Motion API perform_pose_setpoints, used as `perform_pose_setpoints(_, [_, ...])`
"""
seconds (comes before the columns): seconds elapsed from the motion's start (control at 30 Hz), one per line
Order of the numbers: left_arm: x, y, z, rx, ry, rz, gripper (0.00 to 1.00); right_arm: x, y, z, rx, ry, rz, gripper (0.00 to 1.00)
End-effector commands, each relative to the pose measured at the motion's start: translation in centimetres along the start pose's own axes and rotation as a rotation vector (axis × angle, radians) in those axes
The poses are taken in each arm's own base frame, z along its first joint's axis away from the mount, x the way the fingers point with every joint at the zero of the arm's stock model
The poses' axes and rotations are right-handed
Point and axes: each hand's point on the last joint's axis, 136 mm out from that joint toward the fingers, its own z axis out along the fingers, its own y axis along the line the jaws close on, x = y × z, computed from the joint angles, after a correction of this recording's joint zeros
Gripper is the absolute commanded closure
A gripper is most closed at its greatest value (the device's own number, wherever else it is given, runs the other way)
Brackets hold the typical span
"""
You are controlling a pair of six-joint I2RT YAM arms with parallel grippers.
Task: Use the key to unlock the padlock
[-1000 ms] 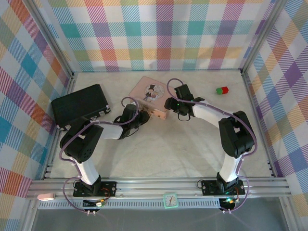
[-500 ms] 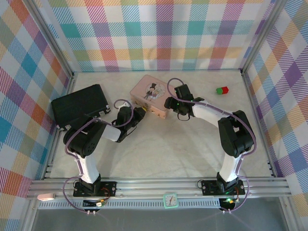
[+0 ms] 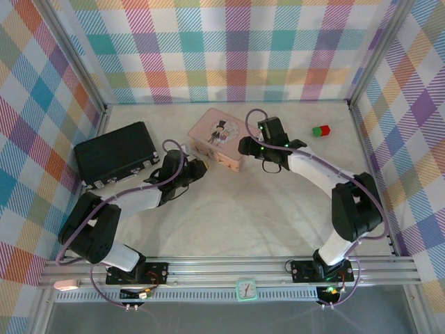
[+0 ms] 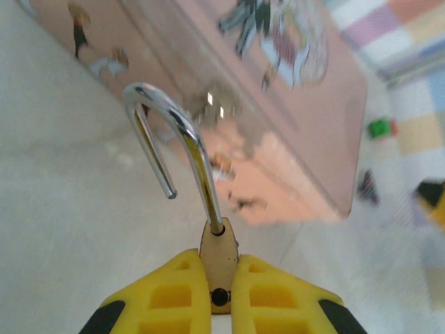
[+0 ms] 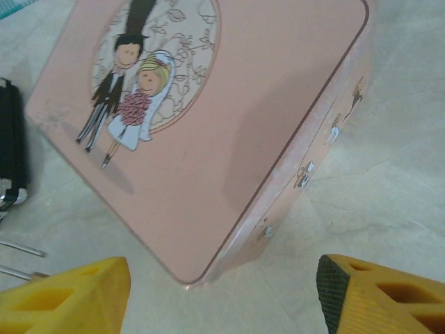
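Pastel plaid walls closed round a pale, marbled table (image 3: 243, 216). Just off the pink tin (image 3: 217, 132), on the side facing the arm bases and toward its left end, the padlock (image 4: 218, 252) was held in the left gripper (image 4: 219, 264). Its brass body sat edge-on between the yellow pads (image 4: 174, 296), which were clamped on it from either side. Its long axis ran straight out along the fingers, so the silver shackle (image 4: 200, 170) led away from the wrist toward the tin's side wall. One leg of the shackle entered the body. The other ended in the air, beside and clear of it, which suggested the lock was already sprung, though the pads hid much of the body. Round the tin's right-hand near corner hung the right gripper (image 5: 224, 284), its fingers spread wide with nothing between them, looking down on the lid with its bride-and-groom picture. The left arm had the padlock, while the right stood just that corner of the tin away, toward the base of the body and not the shackle end. Any further work on the lock from the right would probably mean reaching across that corner. Left of the tin lay a black case (image 3: 115, 154), and well to the tin's right sat a red-and-green block (image 3: 320, 130).
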Motion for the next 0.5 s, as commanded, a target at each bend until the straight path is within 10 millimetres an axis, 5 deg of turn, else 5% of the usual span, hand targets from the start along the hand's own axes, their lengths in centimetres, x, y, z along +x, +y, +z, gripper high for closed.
perform_pose_setpoints(0.0, [3.9, -2.2, -1.8, 0.000, 0.161, 0.169, 1.00, 1.9, -1.1, -1.4, 0.024, 0.057, -0.064, 0.23])
perform_pose_setpoints(0.1, [6.6, -3.9, -2.6, 0.037, 0.244, 0.229, 1.00, 3.3, -2.2, -2.1, 0.051, 0.080, -0.059, 0.19])
perform_pose_setpoints(0.2, [9.7, -5.5, -3.0, 0.073, 0.324, 0.282, 1.00, 4.6, -3.5, -2.7, 0.089, 0.091, -0.043, 0.00])
perform_pose_setpoints(0.47, [17.0, -7.6, -2.5, 0.147, 0.497, 0.376, 1.00, 5.0, -5.0, -4.2, 0.143, 0.046, -0.013, 0.01])
